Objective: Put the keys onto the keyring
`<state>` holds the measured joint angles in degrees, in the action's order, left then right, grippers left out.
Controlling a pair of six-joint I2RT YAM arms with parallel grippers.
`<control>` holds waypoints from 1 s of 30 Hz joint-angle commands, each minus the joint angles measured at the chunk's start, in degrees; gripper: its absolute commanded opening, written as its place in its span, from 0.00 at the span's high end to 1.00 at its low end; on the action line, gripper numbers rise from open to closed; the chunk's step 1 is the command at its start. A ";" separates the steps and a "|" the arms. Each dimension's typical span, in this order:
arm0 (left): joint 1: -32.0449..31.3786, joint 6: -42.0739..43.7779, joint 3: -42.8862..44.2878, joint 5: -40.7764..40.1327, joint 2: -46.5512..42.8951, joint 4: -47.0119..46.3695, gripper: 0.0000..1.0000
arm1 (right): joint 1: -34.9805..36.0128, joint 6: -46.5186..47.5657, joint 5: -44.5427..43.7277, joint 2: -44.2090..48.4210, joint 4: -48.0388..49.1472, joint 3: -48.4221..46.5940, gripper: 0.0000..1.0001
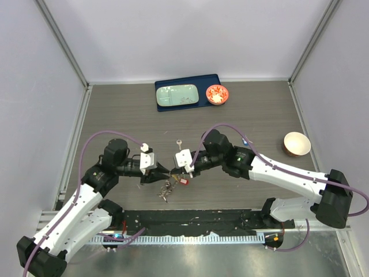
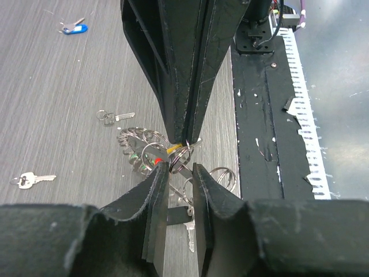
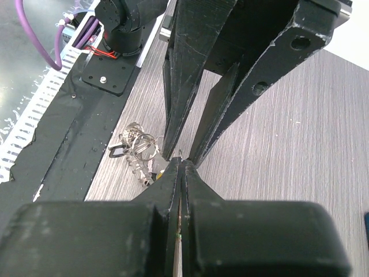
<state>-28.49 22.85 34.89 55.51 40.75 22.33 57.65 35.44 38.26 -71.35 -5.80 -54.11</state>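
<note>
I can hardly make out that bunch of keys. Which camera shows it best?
Left wrist view: the keyring sits mid-frame, its loops and keys distinct. The top view shows a tiny cluster; the right wrist view, only part.

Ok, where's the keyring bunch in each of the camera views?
Top external: keyring low centre, just beyond the black mat.
Left wrist: keyring mid-frame, left of the black mat.
Right wrist: keyring left of centre, right of the black mat.
Shared landmark: that black mat, near the keyring in all three.
</note>
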 commanded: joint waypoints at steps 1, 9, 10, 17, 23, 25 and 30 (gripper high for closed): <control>0.10 -0.79 -0.35 0.21 -0.32 -2.11 0.75 | 0.18 -0.72 0.15 3.50 4.75 -1.70 0.99; 0.19 -1.93 -0.35 -1.01 -0.94 -2.99 1.00 | 0.18 -1.25 0.24 3.41 4.92 -1.44 0.99; 0.10 -2.19 -0.35 -1.36 -1.20 -3.34 1.00 | 0.18 -1.25 0.32 3.41 5.01 -1.44 0.99; 0.19 -6.41 -0.62 -5.40 -2.60 -4.22 1.00 | 0.10 -1.87 -1.96 4.55 4.75 0.05 0.99; 0.36 -7.90 -0.79 -7.34 -4.19 -4.75 1.00 | 0.01 -2.39 -4.51 5.96 3.69 1.98 0.99; 0.63 -8.52 -1.05 -7.78 -4.80 -5.36 1.00 | 0.18 -2.66 -4.78 6.05 3.52 2.25 0.99; 1.42 -10.89 -1.85 -9.36 -7.35 -7.73 1.00 | 0.01 -3.53 -4.69 4.65 3.60 2.95 0.99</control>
<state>-28.18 14.68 33.39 48.75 35.51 19.07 57.65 33.63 33.58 -67.72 -4.71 -51.40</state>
